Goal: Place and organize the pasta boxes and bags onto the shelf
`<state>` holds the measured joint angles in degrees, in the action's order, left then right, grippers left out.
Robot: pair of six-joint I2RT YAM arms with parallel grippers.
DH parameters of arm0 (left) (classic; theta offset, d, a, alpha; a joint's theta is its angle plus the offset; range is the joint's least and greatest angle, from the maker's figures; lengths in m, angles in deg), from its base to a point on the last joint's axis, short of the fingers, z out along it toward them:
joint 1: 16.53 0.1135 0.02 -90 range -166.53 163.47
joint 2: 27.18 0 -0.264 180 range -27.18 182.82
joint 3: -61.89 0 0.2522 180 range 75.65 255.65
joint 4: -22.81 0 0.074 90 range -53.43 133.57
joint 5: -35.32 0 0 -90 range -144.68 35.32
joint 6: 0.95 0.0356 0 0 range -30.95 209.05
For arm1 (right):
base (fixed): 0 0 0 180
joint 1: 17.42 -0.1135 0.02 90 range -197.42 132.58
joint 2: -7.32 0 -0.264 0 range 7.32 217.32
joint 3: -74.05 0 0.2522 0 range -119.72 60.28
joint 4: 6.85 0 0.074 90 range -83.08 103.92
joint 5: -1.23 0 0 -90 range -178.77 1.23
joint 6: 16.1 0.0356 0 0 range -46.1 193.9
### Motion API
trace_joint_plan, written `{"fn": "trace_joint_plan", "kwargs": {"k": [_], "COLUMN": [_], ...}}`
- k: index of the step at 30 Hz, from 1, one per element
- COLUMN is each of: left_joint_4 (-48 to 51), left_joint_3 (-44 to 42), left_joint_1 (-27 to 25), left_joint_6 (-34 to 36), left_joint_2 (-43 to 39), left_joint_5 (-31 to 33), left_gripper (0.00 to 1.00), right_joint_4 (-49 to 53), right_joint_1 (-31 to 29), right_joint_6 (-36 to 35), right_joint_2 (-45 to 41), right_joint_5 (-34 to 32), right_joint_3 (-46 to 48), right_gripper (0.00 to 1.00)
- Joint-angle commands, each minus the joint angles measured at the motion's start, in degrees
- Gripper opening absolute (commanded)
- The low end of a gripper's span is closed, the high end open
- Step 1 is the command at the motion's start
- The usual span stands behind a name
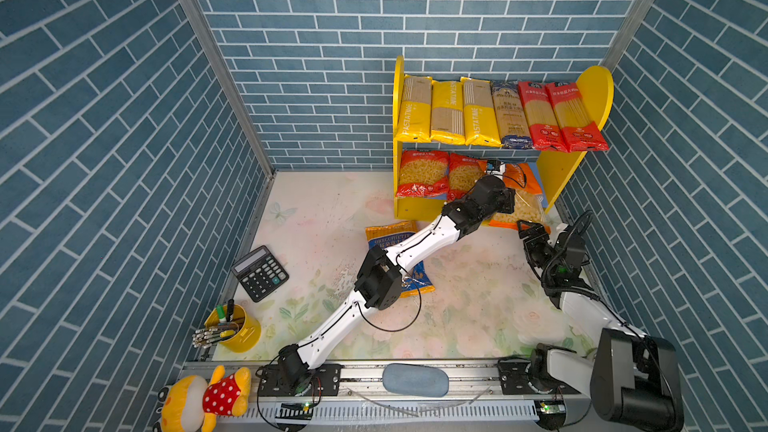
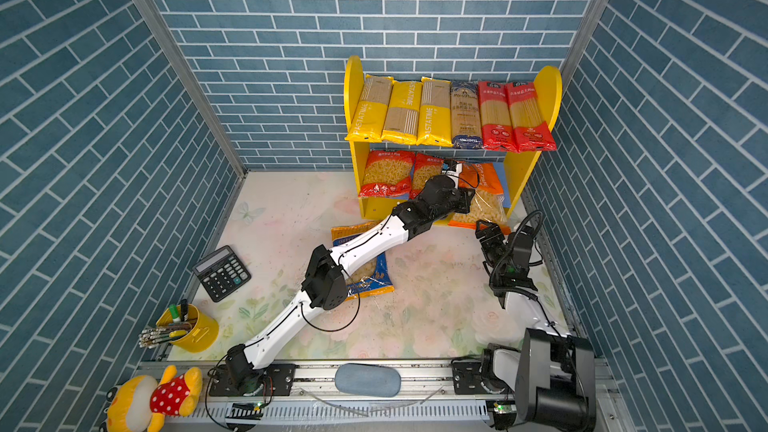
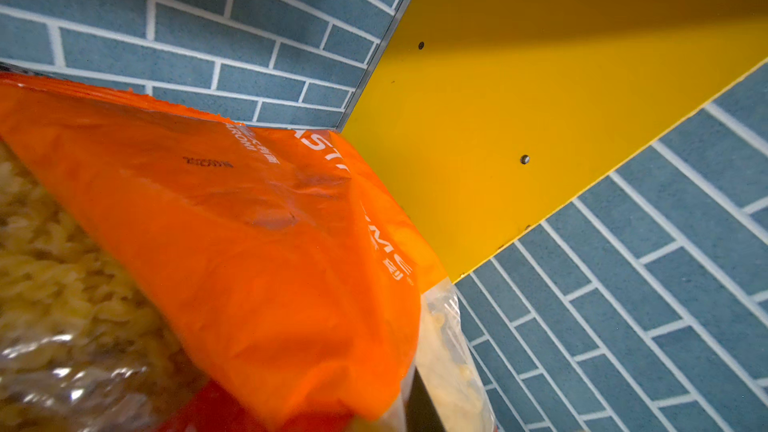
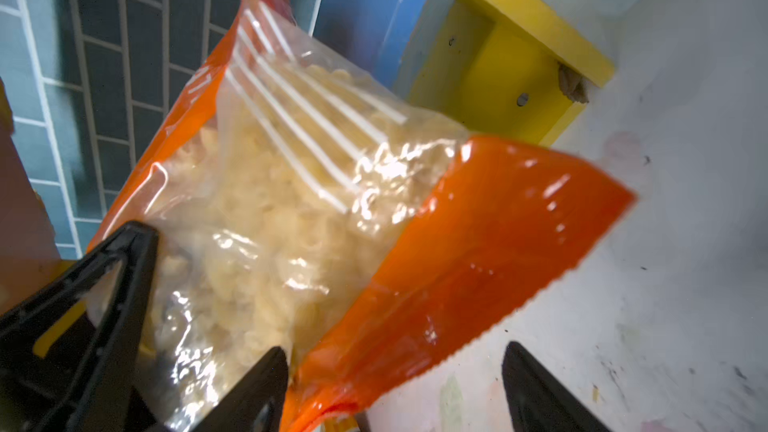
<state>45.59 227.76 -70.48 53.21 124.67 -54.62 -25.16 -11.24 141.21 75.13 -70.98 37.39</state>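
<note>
**Pasta packs nearly all up; orange bag (image 1: pixel 528 211) hangs half out**

At the back right of the table (image 1: pixel 478 317), the shelf (image 1: pixel 598 89) stands against the brick wall. Its upper board carries six long packs (image 1: pixel 498 114) side by side, filling it from panel to panel. On the lower board two red bags (image 1: pixel 422 174) sit at the left, and the orange bag lies to their right (not yet home). Its top end is inside, near the back, while its clear belly and lower end slope out over the yellow base strip (image 1: pixel 415 207) toward the table. Its long axis therefore runs back to front, and the way in is straight along that axis, away from both arms.

A blue ORECCHIETTE bag (image 1: pixel 388 234) lies flat on the table in front of the shelf, under the left arm's forearm. Its long axis also runs roughly back to front.

The left gripper (image 1: pixel 510 203) reaches across the middle. As far as the wrist views show, it is clamped on the orange bag's side. The right gripper (image 1: pixel 528 231) sits just in front of the protruding end with its fingers spread wide, gripping nothing. The orange hem shows between them, apparently untouched.

My reading is that the right gripper is better placed to nudge that end inward. The blue bag comes last and lies nearer the left arm.
</note>
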Motion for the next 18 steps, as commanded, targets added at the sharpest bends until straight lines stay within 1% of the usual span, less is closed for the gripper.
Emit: {"fn": "trace_joint_plan", "kwargs": {"k": [1, 4, 8, 10, 12, 15, 16, 18], "left_joint_4": [-4.37, -3.53, -3.44, -2.82, -2.38, -2.76, -2.58, -2.47], "left_joint_3": [2.99, 3.10, 3.08, 3.10, 2.70, 1.55, 1.31, 0.68], "left_joint_1": [0.52, 0.77, 1.50, 1.82, 2.16, 2.62, 2.70, 2.89], "left_joint_6": [-1.51, -1.01, -1.06, -0.47, -0.37, 0.16, 0.65, 1.35], "left_joint_2": [0.38, 0.55, 0.46, 0.24, -0.19, -1.01, -1.40, -1.99], "left_joint_5": [-0.33, -0.10, -1.29, -2.26, -3.37, -5.44, -5.95, -6.70], "left_gripper": [0.00, 0.00, 0.01, 0.03, 0.06, 0.12, 0.15, 0.21], "right_joint_4": [-18.51, -19.79, -26.22, -27.50, -29.33, -29.61, -28.82, -26.98], "right_joint_1": [-1.17, -2.27, -3.10, -3.27, -3.32, -3.31, -3.36, -3.36], "right_joint_6": [6.57, 4.55, 5.37, 5.41, 5.88, 5.84, 5.77, 5.43], "right_joint_2": [0.39, 1.72, 6.53, 8.77, 9.83, 9.18, 8.50, 6.93], "right_joint_5": [-3.02, -3.69, -1.58, -0.24, -0.34, -0.91, -0.95, -1.36], "right_joint_3": [1.35, 0.42, -1.50, -3.38, -4.23, -5.43, -6.12, -7.10], "right_gripper": [0.82, 0.81, 0.76, 0.69, 0.62, 0.47, 0.41, 0.32]}}
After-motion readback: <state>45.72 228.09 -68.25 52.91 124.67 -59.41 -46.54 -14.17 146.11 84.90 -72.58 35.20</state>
